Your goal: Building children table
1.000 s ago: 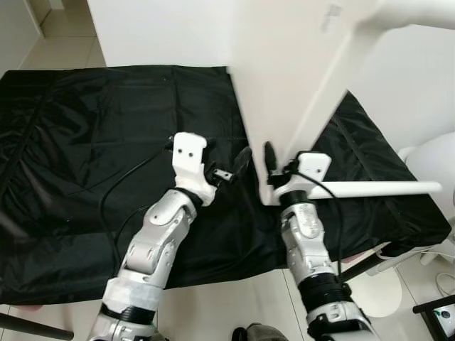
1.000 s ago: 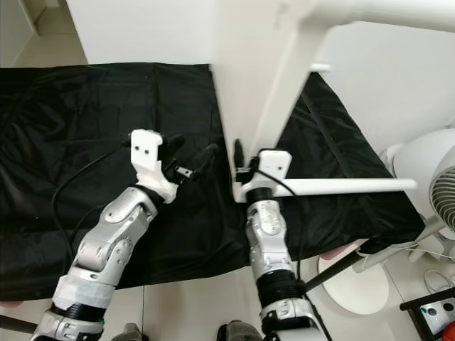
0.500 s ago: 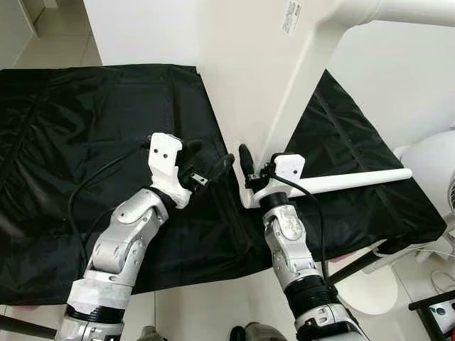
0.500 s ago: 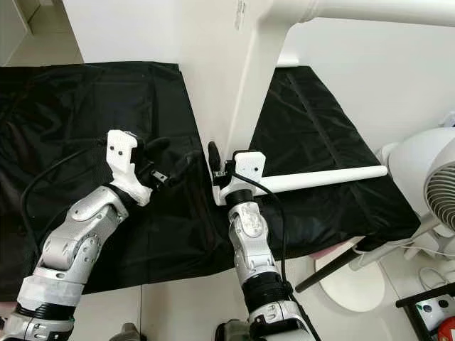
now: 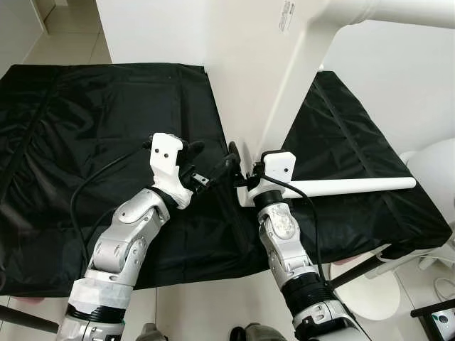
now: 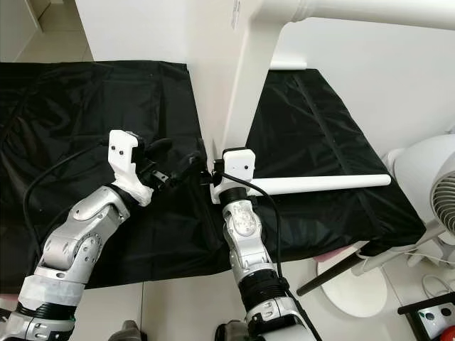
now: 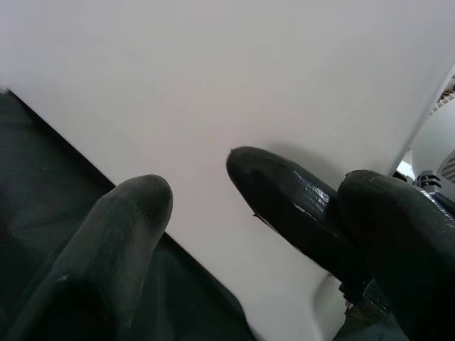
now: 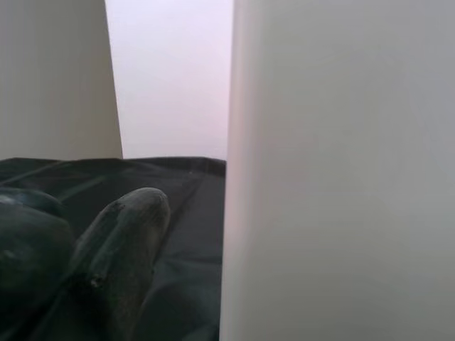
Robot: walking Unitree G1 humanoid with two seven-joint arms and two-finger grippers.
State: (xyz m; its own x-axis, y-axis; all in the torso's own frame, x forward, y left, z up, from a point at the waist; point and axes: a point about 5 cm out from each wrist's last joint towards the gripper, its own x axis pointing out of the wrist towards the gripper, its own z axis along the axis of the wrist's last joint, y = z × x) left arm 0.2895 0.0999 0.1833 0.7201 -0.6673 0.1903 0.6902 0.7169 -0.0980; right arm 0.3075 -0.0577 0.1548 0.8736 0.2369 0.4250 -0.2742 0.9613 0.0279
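Note:
A white table panel [image 5: 249, 78] stands on edge on a black cloth [image 5: 85, 106]. A white leg [image 5: 302, 78] rises along it to a white tube [image 5: 398, 11] at the top. Another white leg [image 5: 355, 187] lies flat on the cloth, running right from my right wrist. My left gripper [image 5: 213, 158] is open at the panel's bottom edge, with nothing between its fingers [image 7: 121, 234]. In the left wrist view the panel [image 7: 249, 71] is just beyond them. My right gripper [image 5: 234, 155] is at the same bottom edge, almost touching the left one. The panel's edge [image 8: 341, 170] is between its fingers.
The black cloth covers a low surface whose front edge [image 5: 213, 273] is near my body. A white fan [image 6: 426, 185] stands at the right, with a round white base [image 5: 373, 291] on the tiled floor. A white wall [image 5: 149, 28] is behind.
The camera has shifted. My right gripper has moved left along the panel's bottom edge and now is right beside the left gripper. The left gripper has stayed open.

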